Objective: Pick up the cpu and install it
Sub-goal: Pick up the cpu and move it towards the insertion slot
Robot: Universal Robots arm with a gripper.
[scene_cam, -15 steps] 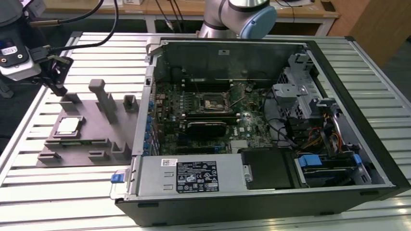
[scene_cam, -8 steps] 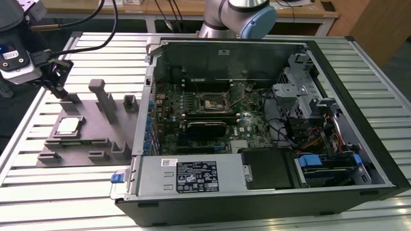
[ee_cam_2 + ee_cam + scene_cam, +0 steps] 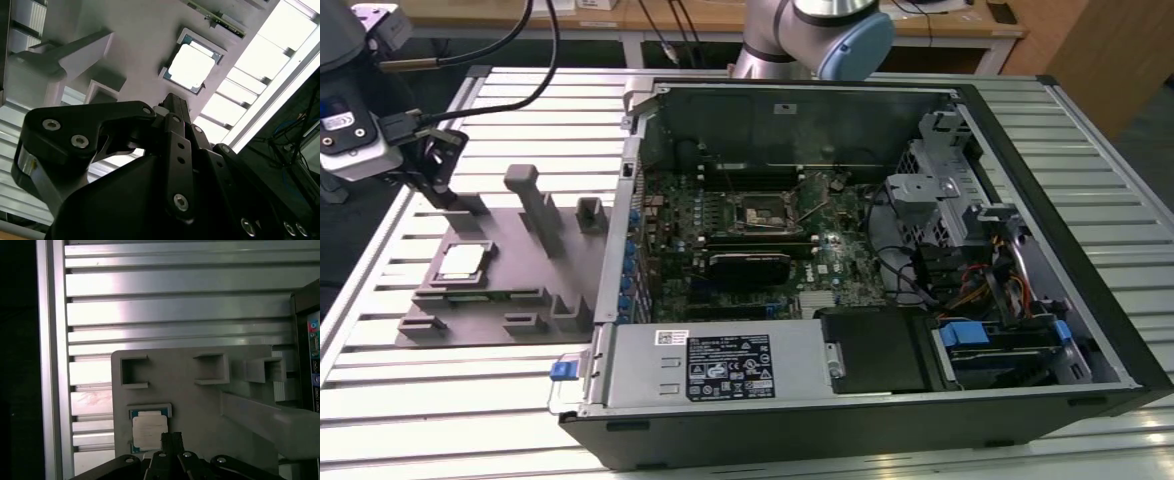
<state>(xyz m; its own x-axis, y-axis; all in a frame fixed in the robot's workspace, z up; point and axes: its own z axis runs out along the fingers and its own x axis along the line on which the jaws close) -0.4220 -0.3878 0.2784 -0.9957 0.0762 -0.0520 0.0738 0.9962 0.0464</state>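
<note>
Cpu (image 3: 460,262) (image 3: 192,65) (image 3: 149,431) lies flat in its pocket on the grey fixture plate (image 3: 494,300), which sits on the counter (image 3: 400,400) to the exterior view's left of the open computer case (image 3: 1101,300). Your pincer (image 3: 434,185) (image 3: 172,102) (image 3: 170,436) hangs above the plate near the chip, fingers pressed together, gripping nothing.
</note>
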